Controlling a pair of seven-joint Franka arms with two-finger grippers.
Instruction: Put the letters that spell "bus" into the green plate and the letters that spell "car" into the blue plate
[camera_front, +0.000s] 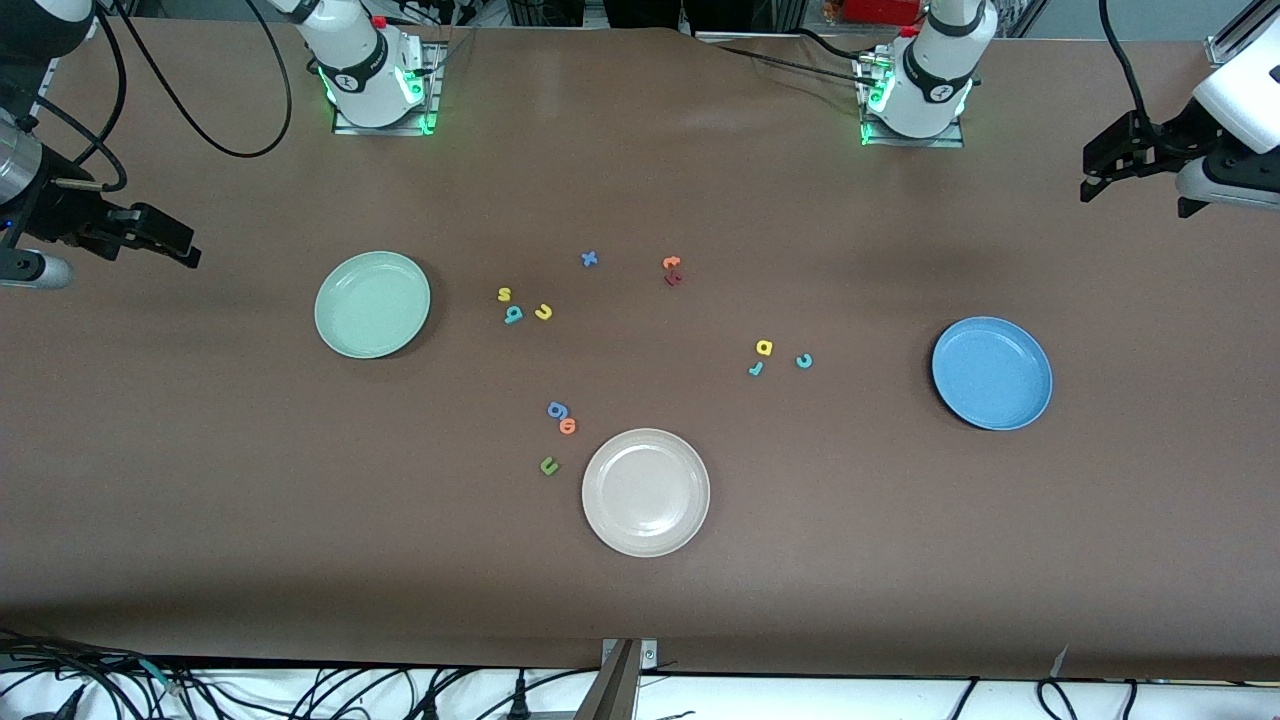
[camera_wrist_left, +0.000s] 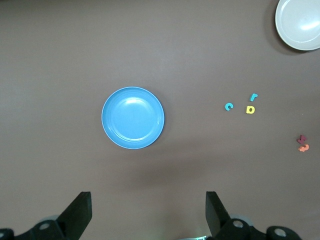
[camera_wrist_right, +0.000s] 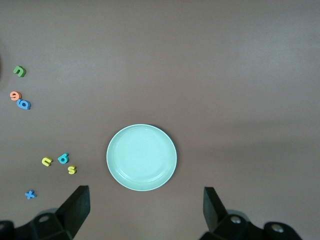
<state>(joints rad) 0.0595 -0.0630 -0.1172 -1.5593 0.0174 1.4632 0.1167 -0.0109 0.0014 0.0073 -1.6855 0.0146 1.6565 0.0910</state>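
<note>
The yellow s (camera_front: 505, 294), teal b (camera_front: 513, 315) and yellow u (camera_front: 543, 312) lie clustered beside the green plate (camera_front: 372, 304). The yellow a (camera_front: 764, 348), teal r (camera_front: 756, 369) and teal c (camera_front: 804, 361) lie together between the table's middle and the blue plate (camera_front: 992, 373). Both plates hold nothing. My right gripper (camera_front: 185, 246) hangs open high over the right arm's end of the table, looking down on the green plate (camera_wrist_right: 141, 157). My left gripper (camera_front: 1090, 175) hangs open over the left arm's end, above the blue plate (camera_wrist_left: 133, 118).
A beige-white plate (camera_front: 646, 492) sits nearest the front camera. Beside it lie a blue g (camera_front: 557, 410), orange e (camera_front: 568, 426) and green u (camera_front: 549, 465). A blue x (camera_front: 589, 259), orange t (camera_front: 671, 263) and dark red letter (camera_front: 673, 279) lie toward the bases.
</note>
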